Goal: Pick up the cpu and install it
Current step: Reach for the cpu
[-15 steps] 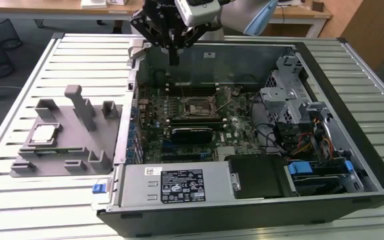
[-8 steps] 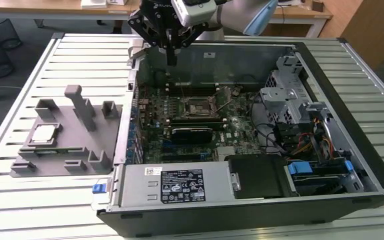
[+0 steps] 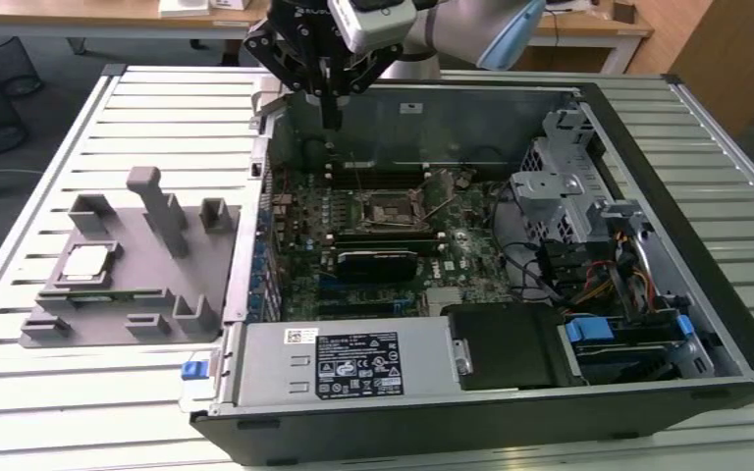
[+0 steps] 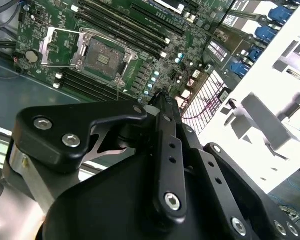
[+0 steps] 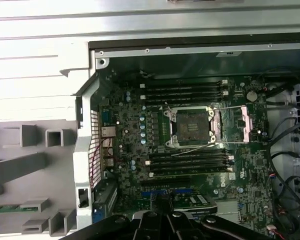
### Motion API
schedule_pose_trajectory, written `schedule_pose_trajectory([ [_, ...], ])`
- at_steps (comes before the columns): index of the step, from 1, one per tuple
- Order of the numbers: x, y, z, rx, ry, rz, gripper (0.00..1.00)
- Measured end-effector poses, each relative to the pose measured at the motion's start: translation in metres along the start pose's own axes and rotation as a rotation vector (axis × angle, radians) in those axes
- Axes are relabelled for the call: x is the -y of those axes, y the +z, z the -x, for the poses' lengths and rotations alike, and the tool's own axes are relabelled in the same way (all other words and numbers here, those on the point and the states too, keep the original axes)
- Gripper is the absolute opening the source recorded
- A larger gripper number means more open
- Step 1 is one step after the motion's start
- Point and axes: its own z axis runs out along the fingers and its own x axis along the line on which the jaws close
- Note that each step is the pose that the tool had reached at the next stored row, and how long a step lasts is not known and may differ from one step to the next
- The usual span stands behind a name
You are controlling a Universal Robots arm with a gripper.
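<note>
The cpu, a small pale silvery square, lies flat in the grey holder on the table, at the exterior view's left. My gripper hangs over the far wall of the open computer case, well away from the cpu, its fingers shut with nothing between them. The empty black-and-metal socket sits on the green motherboard below and in front of it. In both wrist views the socket lies open, its metal cover folded back. The gripper points down at the board.
The case lies on a slatted metal table. Inside it are memory slots, a power supply, drive cages and cables. Grey posts stand up from the holder, and a green strip lies in it.
</note>
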Motion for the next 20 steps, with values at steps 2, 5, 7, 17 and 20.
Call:
schedule_pose_trajectory([
  [2, 0.0001, 0.0000, -0.0016, 0.0000, 0.000, 0.0000, 0.11],
  [5, 0.0003, 0.0001, -0.0038, 0.0000, 0.000, 0.0000, 0.11],
  [7, 0.0003, 0.0002, -0.0050, 0.0000, 0.000, 0.0000, 0.11],
  [17, 0.0008, 0.0004, -0.0112, -0.0001, 0.000, 0.0000, 0.11],
  [20, 0.0010, 0.0005, -0.0131, -0.0001, 0.000, 0.0000, 0.11],
])
